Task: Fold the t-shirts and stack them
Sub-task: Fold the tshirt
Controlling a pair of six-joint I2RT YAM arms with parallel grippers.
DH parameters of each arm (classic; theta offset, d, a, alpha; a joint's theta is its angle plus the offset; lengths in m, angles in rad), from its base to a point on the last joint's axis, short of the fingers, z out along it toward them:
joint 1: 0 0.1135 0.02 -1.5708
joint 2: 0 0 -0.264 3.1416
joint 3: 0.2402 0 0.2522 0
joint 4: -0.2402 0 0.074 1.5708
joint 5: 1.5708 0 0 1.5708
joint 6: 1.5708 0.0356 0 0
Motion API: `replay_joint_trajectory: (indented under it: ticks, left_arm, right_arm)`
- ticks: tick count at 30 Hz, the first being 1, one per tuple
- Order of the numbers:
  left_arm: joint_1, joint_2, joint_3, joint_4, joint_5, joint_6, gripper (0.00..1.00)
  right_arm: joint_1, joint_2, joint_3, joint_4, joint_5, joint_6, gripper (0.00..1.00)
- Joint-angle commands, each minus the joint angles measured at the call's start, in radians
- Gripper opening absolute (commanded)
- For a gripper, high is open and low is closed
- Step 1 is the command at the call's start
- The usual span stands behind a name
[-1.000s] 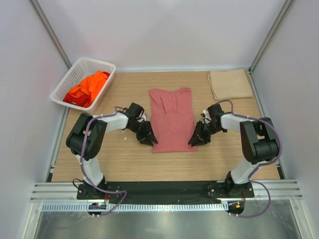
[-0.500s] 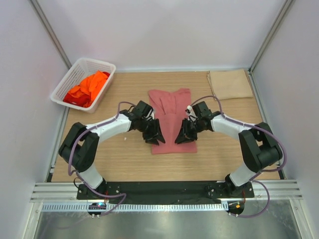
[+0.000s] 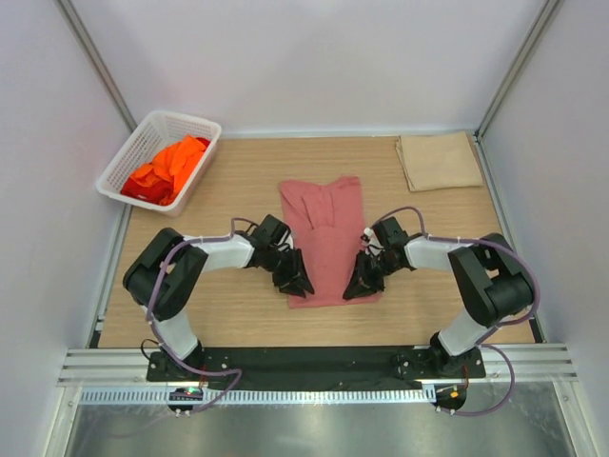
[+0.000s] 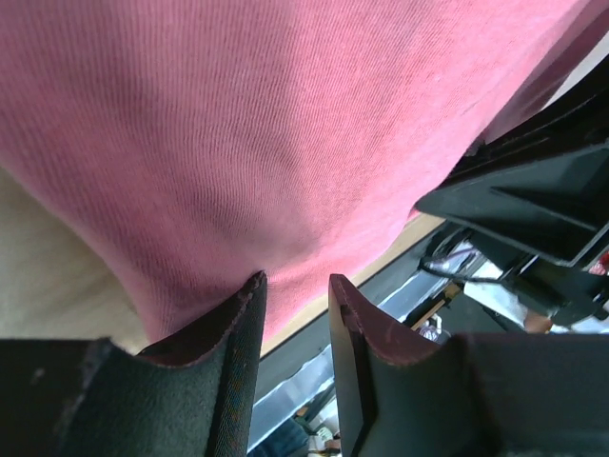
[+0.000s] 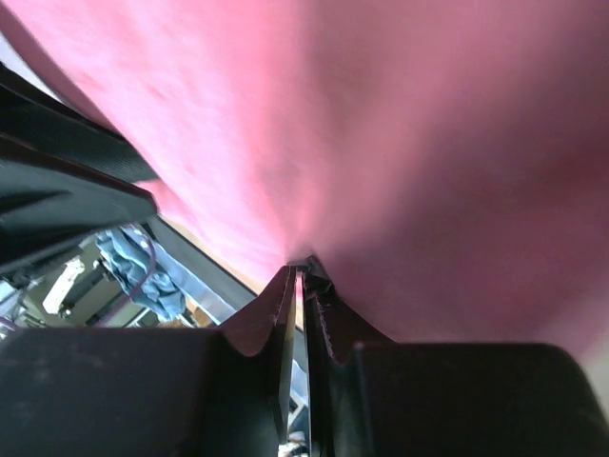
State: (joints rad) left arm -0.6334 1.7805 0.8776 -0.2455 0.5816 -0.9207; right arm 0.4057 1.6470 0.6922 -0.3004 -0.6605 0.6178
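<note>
A salmon-pink t-shirt [image 3: 328,233] lies partly folded lengthwise in the middle of the table. My left gripper [image 3: 297,282] is at its near left corner. In the left wrist view its jaws [image 4: 297,281] stand a little apart, with the pink cloth [image 4: 285,124] just beyond the tips and none between them. My right gripper [image 3: 358,286] is at the near right corner. In the right wrist view it [image 5: 301,271] is shut on a pinch of the pink cloth [image 5: 428,143]. Orange and red t-shirts [image 3: 166,167] lie in the basket.
The white lattice basket [image 3: 195,126] stands at the far left corner. A folded tan cloth [image 3: 440,160] lies at the far right. The wooden table [image 3: 228,314] ends at a black rail by the arm bases. White walls close in both sides.
Both grippers moved in over the shirt, then back toward the near edge. The shirt's near hem now lies closer to me and the shirt sits slightly skewed.
</note>
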Motion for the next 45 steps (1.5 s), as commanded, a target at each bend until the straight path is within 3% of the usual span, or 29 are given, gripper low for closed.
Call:
replay_joint_trajectory:
  ticks: [1,5,7,9,11,16,20,25,31,36,45]
  left_arm:
    - [-0.015,-0.044,-0.114,-0.098,-0.105,0.022,0.36]
    - [-0.015,-0.159,-0.120,-0.156,-0.108,0.028,0.43]
    - [-0.015,-0.194,-0.065,-0.242,-0.124,0.058,0.53]
    - [-0.015,-0.239,0.012,-0.334,-0.138,0.083,0.58]
    - [-0.015,-0.263,0.061,-0.395,-0.166,0.117,0.63]
    - [0.000,-0.293,0.202,-0.553,-0.241,0.206,0.67]
    - [0.073,-0.280,0.190,-0.604,-0.258,0.278,0.68]
    - [0.179,-0.294,0.084,-0.581,-0.197,0.316,0.69]
    - [0.181,-0.267,-0.012,-0.479,-0.108,0.286,0.68]
    - [0.182,-0.227,-0.057,-0.431,-0.115,0.272,0.65]
    - [0.176,-0.182,-0.074,-0.324,-0.089,0.233,0.54]
  right_arm:
    - [0.001,-0.093,-0.065,-0.117,0.101,-0.058,0.16]
    - [0.002,-0.213,-0.004,-0.229,0.125,-0.081,0.22]
    - [-0.005,-0.239,0.052,-0.310,0.163,-0.104,0.28]
    - [-0.018,-0.230,0.137,-0.376,0.189,-0.144,0.35]
    - [-0.048,-0.190,0.209,-0.410,0.202,-0.170,0.36]
    - [-0.088,-0.121,0.262,-0.437,0.180,-0.213,0.44]
    - [-0.088,-0.101,0.230,-0.416,0.157,-0.205,0.48]
    - [-0.087,-0.127,0.147,-0.378,0.124,-0.187,0.54]
    - [-0.067,-0.136,0.057,-0.306,0.090,-0.150,0.54]
    - [-0.039,-0.133,-0.031,-0.198,0.073,-0.089,0.52]
    - [-0.036,-0.168,-0.068,-0.152,0.188,-0.087,0.50]
